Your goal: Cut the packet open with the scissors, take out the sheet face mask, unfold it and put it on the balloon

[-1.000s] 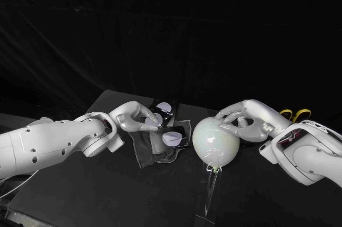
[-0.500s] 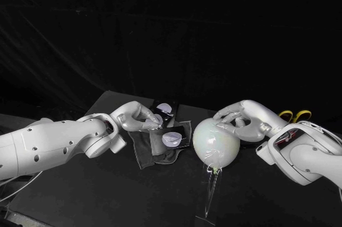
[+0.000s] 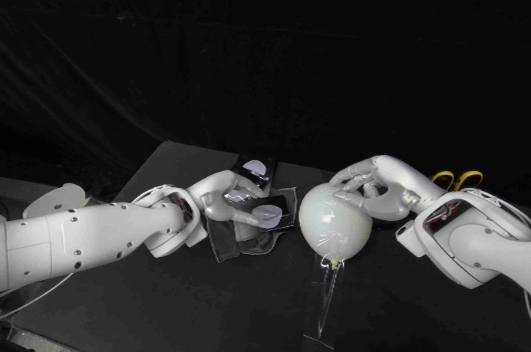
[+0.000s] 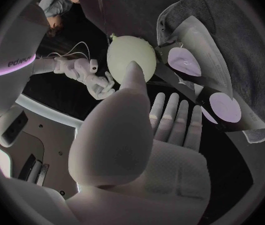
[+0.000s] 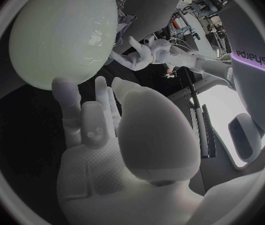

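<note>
Progress: the dark glossy packet with lilac ovals (image 3: 269, 214) is lying on a grey cloth (image 3: 230, 238); I cannot tell whether it is cut.
Remaining: the pale green oval balloon (image 3: 334, 223) is looking bare, so the mask is probably waiting inside.
Left hand (image 3: 229, 204): hovering over the packet, fingers outstretched, holding nothing.
Right hand (image 3: 374, 187): fingers parted, resting on the balloon's top.
Yellow-handled scissors (image 3: 458, 177): lying well apart from both hands.

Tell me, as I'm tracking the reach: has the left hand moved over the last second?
Yes. The left hand has shifted toward the balloon, which stayed put.
</note>
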